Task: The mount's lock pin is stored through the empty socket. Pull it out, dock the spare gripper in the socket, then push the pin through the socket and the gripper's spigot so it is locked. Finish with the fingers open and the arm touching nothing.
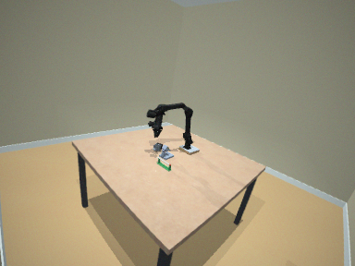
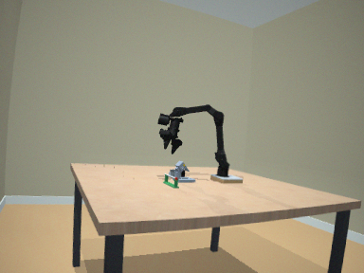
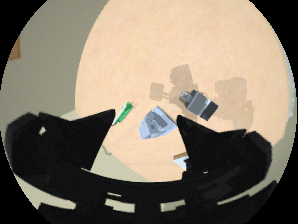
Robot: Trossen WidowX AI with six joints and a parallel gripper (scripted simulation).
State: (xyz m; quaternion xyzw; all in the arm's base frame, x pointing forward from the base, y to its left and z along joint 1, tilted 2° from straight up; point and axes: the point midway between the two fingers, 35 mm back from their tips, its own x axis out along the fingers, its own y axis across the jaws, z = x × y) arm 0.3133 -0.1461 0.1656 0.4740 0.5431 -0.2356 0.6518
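The pin, white with a red head, lies along the top of the green rack. The pale blue-grey mount stands beside the rack; I cannot make out a pin in its socket. The spare gripper, grey with a dark end, lies on the table past the mount, apart from it in the wrist view. My gripper is open and empty, high above the mount and spare gripper, touching neither.
The arm's base plate is on the table, close to the mount. The arm's shadow falls around the spare gripper.
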